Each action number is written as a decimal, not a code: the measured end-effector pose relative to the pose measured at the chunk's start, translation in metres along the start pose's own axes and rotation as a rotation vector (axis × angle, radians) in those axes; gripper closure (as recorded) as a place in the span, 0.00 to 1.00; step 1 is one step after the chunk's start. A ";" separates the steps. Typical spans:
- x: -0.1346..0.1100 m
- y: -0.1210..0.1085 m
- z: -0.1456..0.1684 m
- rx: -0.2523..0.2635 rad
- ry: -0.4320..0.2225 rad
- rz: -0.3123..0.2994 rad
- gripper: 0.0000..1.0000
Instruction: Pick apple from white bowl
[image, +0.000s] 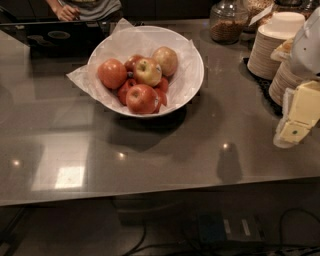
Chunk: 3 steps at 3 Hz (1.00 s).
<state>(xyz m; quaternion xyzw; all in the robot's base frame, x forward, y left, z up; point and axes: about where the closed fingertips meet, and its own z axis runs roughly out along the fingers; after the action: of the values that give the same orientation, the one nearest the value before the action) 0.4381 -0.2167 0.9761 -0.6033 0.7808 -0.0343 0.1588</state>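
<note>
A wide white bowl (196, 75) lined with crinkled white paper stands on the grey counter, back centre. It holds several apples. The large deep red apple (141, 98) lies at the front of the pile. An orange-red apple (112, 73) is at its left and a yellow apple with a red blush (148, 71) sits behind it. My gripper (296, 122), pale yellow, hangs at the right edge of the view, well to the right of the bowl and above the counter. It holds nothing that I can see.
Stacks of beige paper plates (272, 45) stand at the back right, close behind my gripper. A glass jar (227, 22) is at the back, to the right of the bowl. A person (82, 9) sits at a dark laptop (60, 35) at the back left. The counter's front edge (150, 197) runs across below.
</note>
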 end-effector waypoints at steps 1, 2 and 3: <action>0.000 0.000 0.000 0.000 0.000 0.000 0.00; -0.013 -0.001 0.003 -0.003 -0.063 -0.003 0.00; -0.045 -0.004 0.009 -0.019 -0.216 0.010 0.00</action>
<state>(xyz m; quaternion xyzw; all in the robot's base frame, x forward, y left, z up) 0.4543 -0.1739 0.9773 -0.6010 0.7625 0.0393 0.2366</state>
